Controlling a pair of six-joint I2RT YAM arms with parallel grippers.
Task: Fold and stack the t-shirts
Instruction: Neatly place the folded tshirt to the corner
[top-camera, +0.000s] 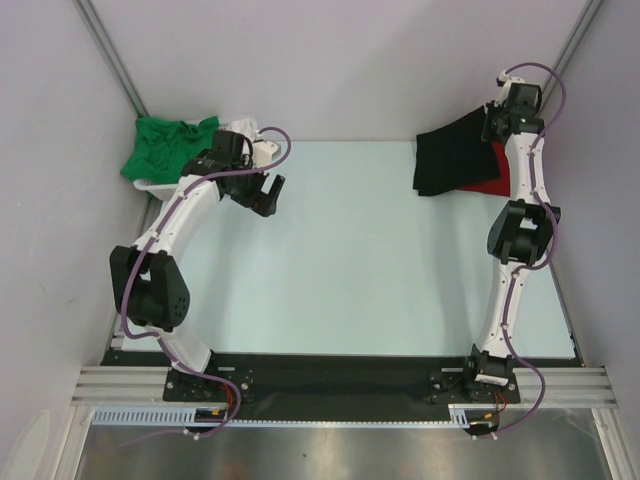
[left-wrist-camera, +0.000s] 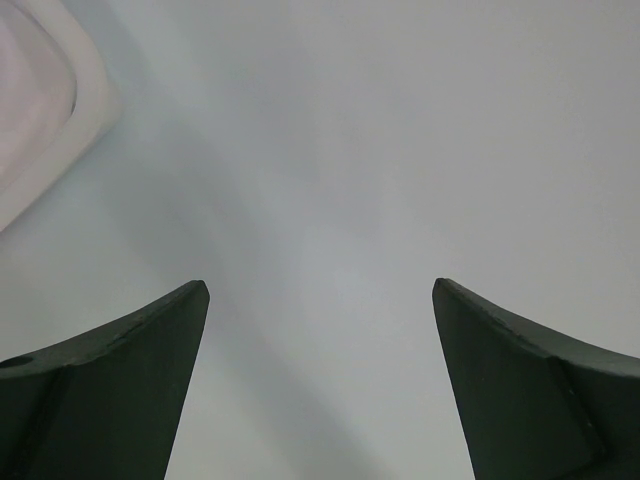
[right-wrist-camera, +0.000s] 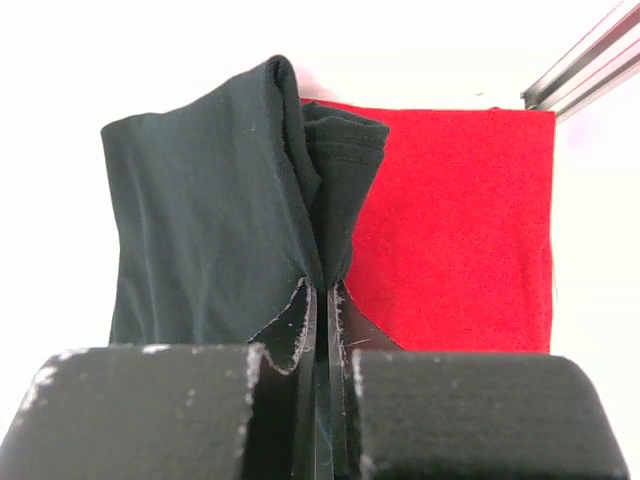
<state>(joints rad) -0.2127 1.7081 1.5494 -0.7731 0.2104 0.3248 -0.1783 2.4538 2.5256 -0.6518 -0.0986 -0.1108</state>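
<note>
one black t-shirt (top-camera: 455, 160), long axis left-right

Basket (top-camera: 148, 186): sat at your table's (top-camera: 350, 260) far-left corner, heaped t-shirt (top-camera: 165, 145) inside.
Flat t-shirt (top-camera: 492, 186): lay far-right, partly under draped t-shirt (top-camera: 452, 160).

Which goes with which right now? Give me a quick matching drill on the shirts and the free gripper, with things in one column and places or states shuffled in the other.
Things
1. black t-shirt
2. red t-shirt
3. green t-shirt
4. left gripper

Places or states
A. lying flat at the far right of the table
B. heaped on the white basket, far left
C. open, holding nothing
D. pinched in the right gripper

Pairs: 1-D, 2-A, 3-B, 4-C
</note>
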